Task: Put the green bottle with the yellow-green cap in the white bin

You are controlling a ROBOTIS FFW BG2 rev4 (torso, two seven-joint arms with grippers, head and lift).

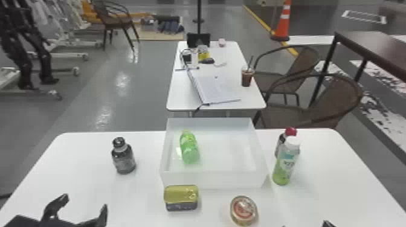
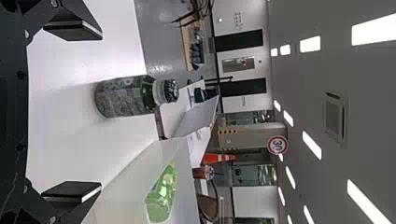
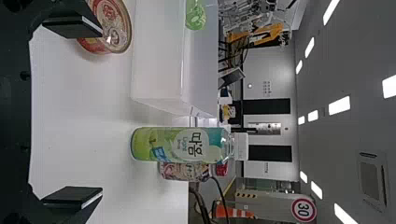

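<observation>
green bottle point(image 1: 189, 148) lying in white bin point(image 1: 214, 180), yellow tin point(image 1: 181, 196), round can point(image 1: 243, 209) in front; left gripper point(image 1: 85, 201), right gripper point(image 1: 305, 225): fingers spread

A white table with rounded corners point(image 1: 72, 175) stands at the front of a glossy grey floor point(image 1: 120, 81), with a smaller white table point(image 1: 178, 98) beyond it, brown wicker chairs with curved dark armrests point(image 1: 338, 99) to its right, and a dark brown table point(image 1: 380, 48) farther right. Behind, an orange-and-white traffic cone point(image 1: 284, 25) stands beside a yellow floor line point(image 1: 256, 16). In the left wrist view, a pale wall point(image 2: 236, 16) has dark rectangular panels point(image 2: 239, 40), under a grey ceiling point(image 2: 308, 84) with bright rectangular lights point(image 2: 310, 44).
</observation>
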